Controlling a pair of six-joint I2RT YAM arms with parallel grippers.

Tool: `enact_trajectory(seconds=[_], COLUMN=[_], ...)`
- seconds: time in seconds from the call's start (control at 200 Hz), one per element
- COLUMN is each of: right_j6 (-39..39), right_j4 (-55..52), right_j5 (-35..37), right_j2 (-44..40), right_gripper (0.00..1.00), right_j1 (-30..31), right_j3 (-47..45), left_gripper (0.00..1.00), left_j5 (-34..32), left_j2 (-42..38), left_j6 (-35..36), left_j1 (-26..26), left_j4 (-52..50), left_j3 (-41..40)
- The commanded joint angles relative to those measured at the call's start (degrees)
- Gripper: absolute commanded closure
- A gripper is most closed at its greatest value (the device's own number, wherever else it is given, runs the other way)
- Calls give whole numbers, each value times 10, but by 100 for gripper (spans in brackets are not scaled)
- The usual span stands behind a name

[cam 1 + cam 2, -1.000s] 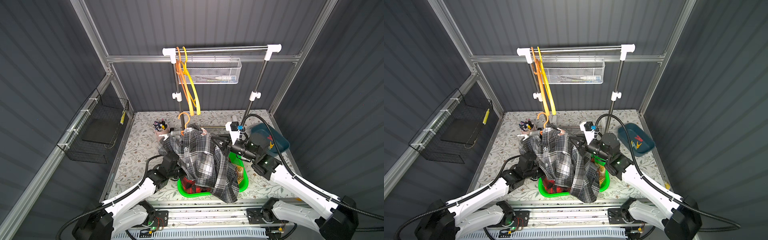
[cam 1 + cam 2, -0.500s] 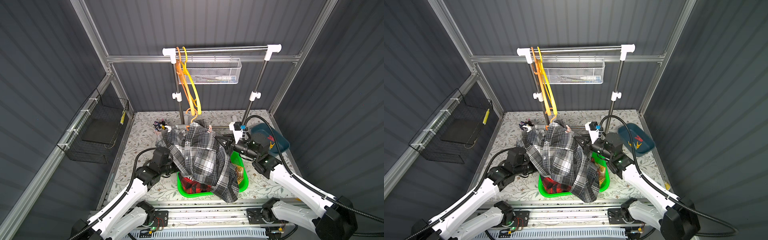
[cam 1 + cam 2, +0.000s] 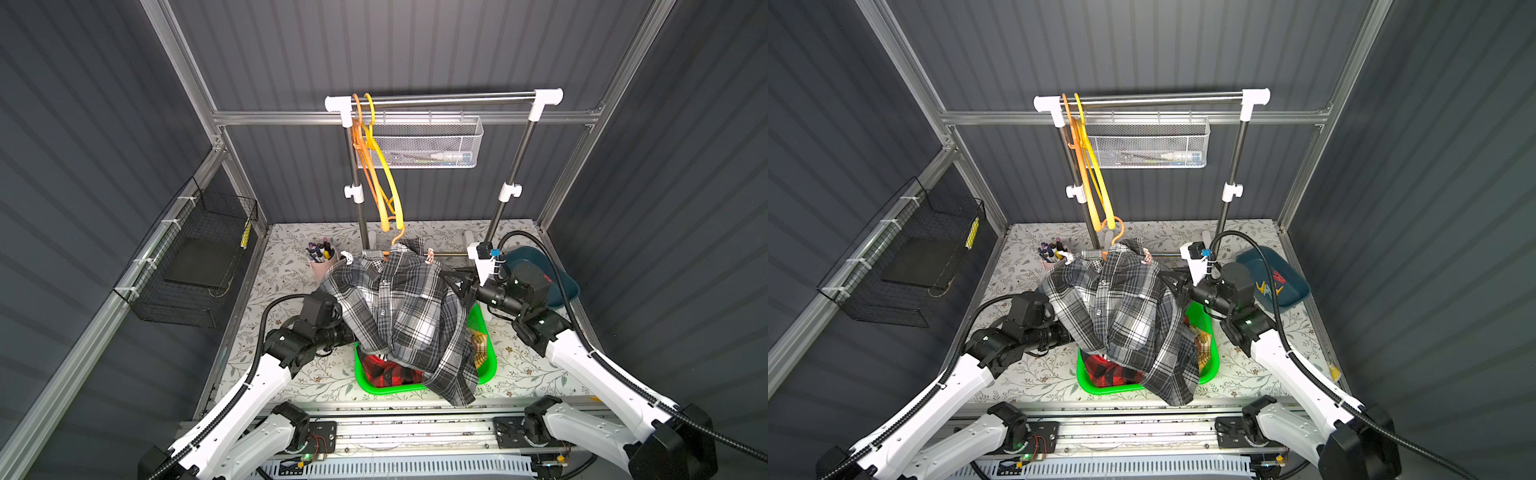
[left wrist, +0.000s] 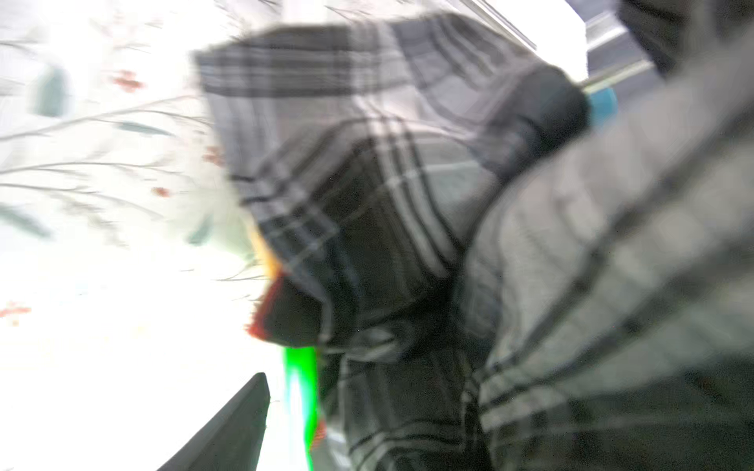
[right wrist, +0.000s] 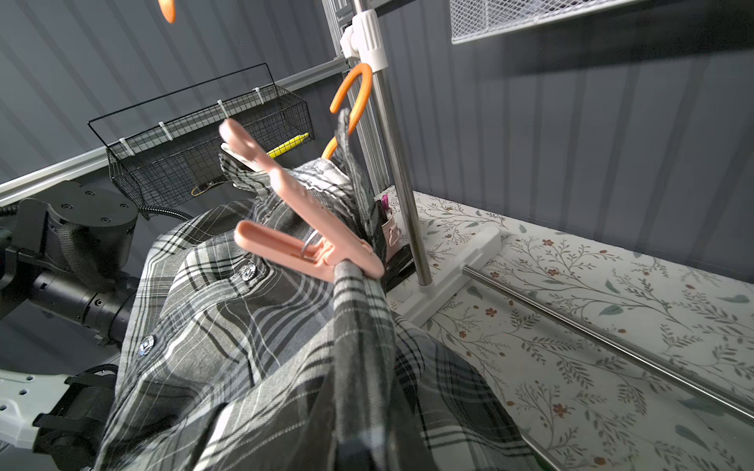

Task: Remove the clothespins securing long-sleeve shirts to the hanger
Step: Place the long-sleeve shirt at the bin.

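Right fingers (image 3: pixel 457 284) are closed on the grey shirt (image 3: pixel 399 316); left fingers (image 4: pixel 232 424) are open. Next step probably: squeeze the pink clothespin (image 5: pixel 302 228) open and pull.

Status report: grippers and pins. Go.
Right gripper shut on grey plaid shirt at its shoulder. Left gripper under the cloth, one finger showing, open. Salmon-pink clothespin and pale clothespin both clipped on.

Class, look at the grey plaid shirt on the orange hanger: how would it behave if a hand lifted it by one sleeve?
Probably floppy: the grey shirt drapes in folds and its hem sags over the green basket. Likely light, since a small pink clothespin helps hold it. It might drag the orange hanger along while pinned.
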Motion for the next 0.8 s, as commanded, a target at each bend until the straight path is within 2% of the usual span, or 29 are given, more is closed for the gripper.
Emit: enact_trajectory(seconds=[0.0,0.24,0.465,0.56,0.6,0.68,0.796], right_j6=[-32,-42,-41,-46,-48,-46,-45], right_j4=[-32,-54,-55,-70,-76,-83,-89], right_j5=[45,68,74,78,78,77,71], right_j2=[-10,-8,-14,-22,-27,-33,-37], right_gripper=[100,100,100,100,100,100,100], right_j1=[-14,-24,-42,-53,-59,-72,-81], right_j3=[6,20,27,35,36,35,36], left_gripper=[17,17,16,21,24,31,27], left_j5=[-47,11,40,51,66,121,226], left_j2=[-14,-53,-55,-66,-67,-48,6], left_j6=[2,-15,-21,-12,6,92,211], left_j1=[21,104,116,117,117,117,117], left_j4=[-44,-35,-16,4,13,4,-51], left_j3=[9,-15,-42,-45,-40,4,83])
